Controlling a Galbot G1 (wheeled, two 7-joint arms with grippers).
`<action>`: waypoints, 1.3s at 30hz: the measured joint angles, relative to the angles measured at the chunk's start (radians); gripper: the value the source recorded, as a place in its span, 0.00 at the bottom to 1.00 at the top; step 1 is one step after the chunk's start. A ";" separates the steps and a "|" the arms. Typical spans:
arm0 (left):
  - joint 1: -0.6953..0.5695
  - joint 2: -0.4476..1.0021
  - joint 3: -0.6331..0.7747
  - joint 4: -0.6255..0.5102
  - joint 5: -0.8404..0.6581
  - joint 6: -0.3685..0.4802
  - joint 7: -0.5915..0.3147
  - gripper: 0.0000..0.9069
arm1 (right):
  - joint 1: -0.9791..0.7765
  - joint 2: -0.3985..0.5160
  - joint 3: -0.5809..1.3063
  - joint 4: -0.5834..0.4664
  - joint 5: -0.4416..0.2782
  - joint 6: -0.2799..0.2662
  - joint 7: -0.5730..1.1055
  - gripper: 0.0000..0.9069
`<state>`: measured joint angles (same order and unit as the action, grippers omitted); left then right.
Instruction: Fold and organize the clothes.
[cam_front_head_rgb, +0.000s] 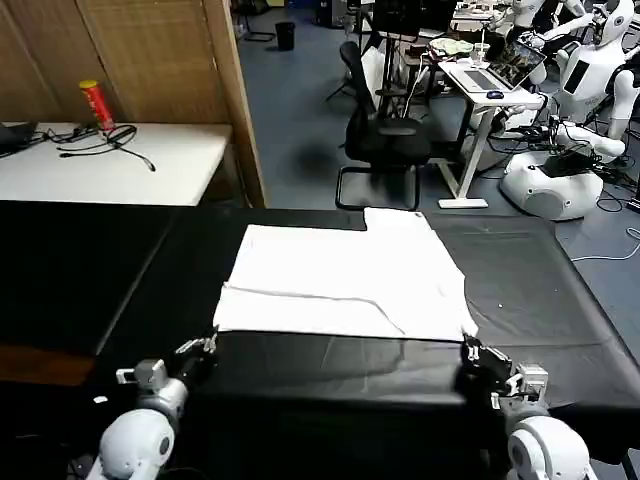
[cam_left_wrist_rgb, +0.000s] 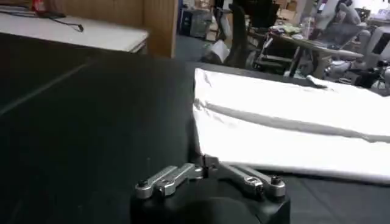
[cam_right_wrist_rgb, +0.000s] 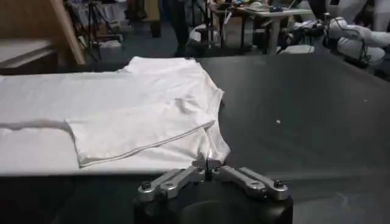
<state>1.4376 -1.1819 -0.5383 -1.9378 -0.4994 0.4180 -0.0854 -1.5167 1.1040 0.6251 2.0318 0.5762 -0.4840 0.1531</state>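
Observation:
The clothes are one white T-shirt lying flat on the black table, with a sleeve folded in over its body. My left gripper sits at the shirt's near left corner, its jaws closed together right at the hem. At the near right corner, my right gripper is shut with the white cloth running down into its fingertips. Both corners stay low on the table. In the left wrist view the T-shirt stretches away from the gripper.
Bare black tabletop surrounds the shirt on the left, right and near sides. Beyond the far edge stand a white side table with a red can, an office chair and white robots.

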 joint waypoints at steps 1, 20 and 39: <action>0.009 0.003 -0.002 -0.013 0.006 0.013 -0.012 0.00 | -0.010 -0.008 0.002 0.009 0.003 -0.009 0.001 0.08; 0.243 -0.006 -0.057 -0.259 0.083 0.102 -0.090 0.97 | -0.157 -0.039 0.036 0.154 -0.010 -0.142 0.036 0.97; 0.271 -0.014 -0.102 -0.418 0.105 0.137 -0.081 0.97 | -0.050 -0.079 0.084 0.261 -0.026 -0.058 -0.033 0.97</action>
<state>1.7086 -1.1956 -0.6407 -2.3554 -0.3944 0.5552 -0.1668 -1.5664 1.0246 0.7087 2.2925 0.5503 -0.5421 0.1206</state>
